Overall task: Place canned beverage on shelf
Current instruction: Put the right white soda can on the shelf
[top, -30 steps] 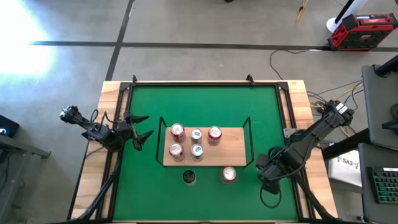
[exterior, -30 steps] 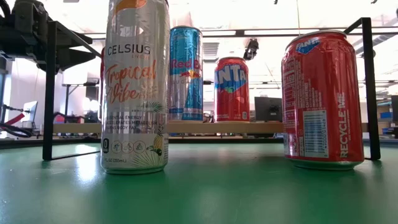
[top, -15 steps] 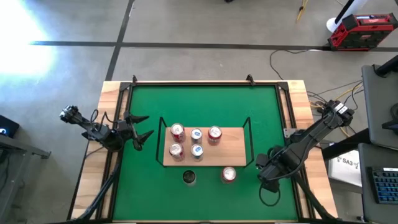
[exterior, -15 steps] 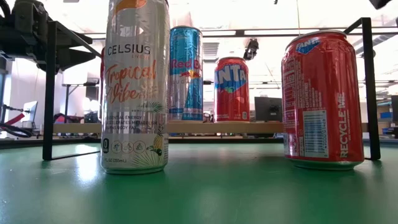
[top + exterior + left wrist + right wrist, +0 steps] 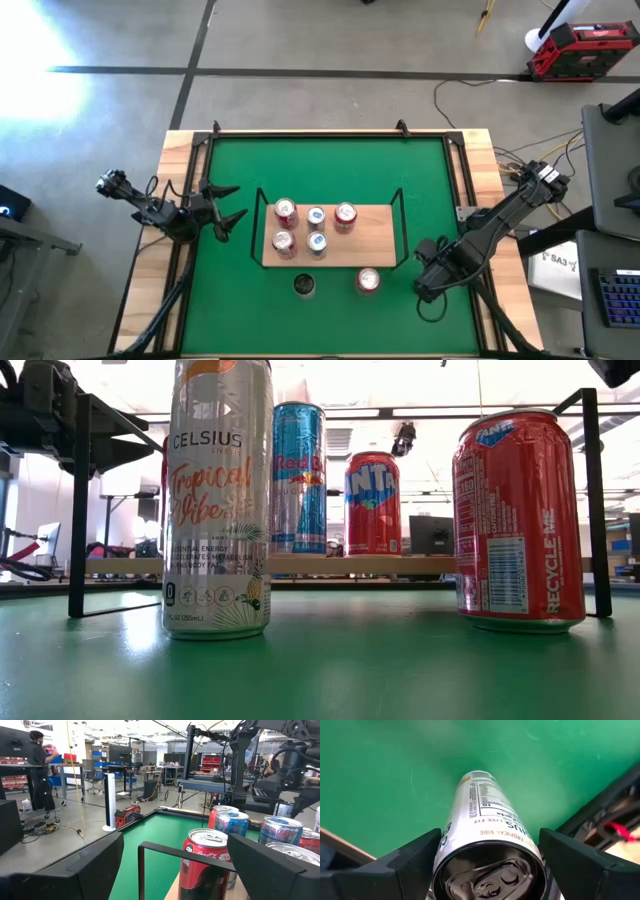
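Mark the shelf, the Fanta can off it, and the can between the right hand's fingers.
shelf (image 5: 365, 248): high view, bare board near right end.
Fanta can (image 5: 520, 520): low view, red side.
tall can (image 5: 487, 827): right wrist view, upper side wall.

the left arm reaches in from the table's left edge, lying low and stretched level across it, wrist straight. the left gripper (image 5: 226, 207) points toward the table's middle with its two fingers (image 5: 90, 865) spread wide apart and nothing between them. the right arm comes in diagonally from the right edge, elbow out, wrist bent downward. the right gripper (image 5: 428, 281) sits near the front right, fingers (image 5: 402, 867) open on either side of a can (image 5: 485, 830).
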